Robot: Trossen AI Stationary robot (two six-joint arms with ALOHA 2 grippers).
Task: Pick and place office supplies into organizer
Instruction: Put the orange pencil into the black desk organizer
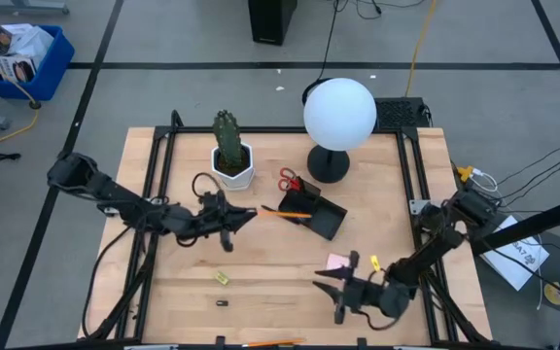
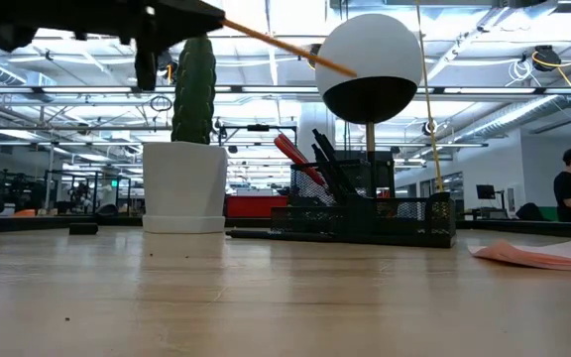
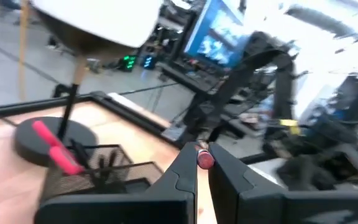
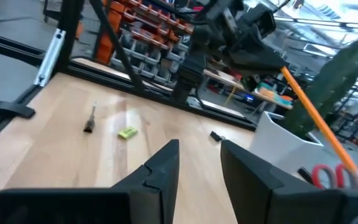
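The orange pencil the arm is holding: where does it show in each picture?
High view: pencil at centre, pointing at the organizer.
Low view: slanting across the top.
Left wrist view: only its end.
Right wrist view: at right.
Shared landmark: red scissors.

A cactus [image 1: 227, 134] stands in a white pot [image 1: 233, 167] beside a globe lamp [image 1: 339, 114]. A blue bin [image 1: 23, 58] sits on the floor.

Left gripper [image 1: 244, 218] raised, jaws closed; right gripper [image 1: 331, 295] parted, raised too.
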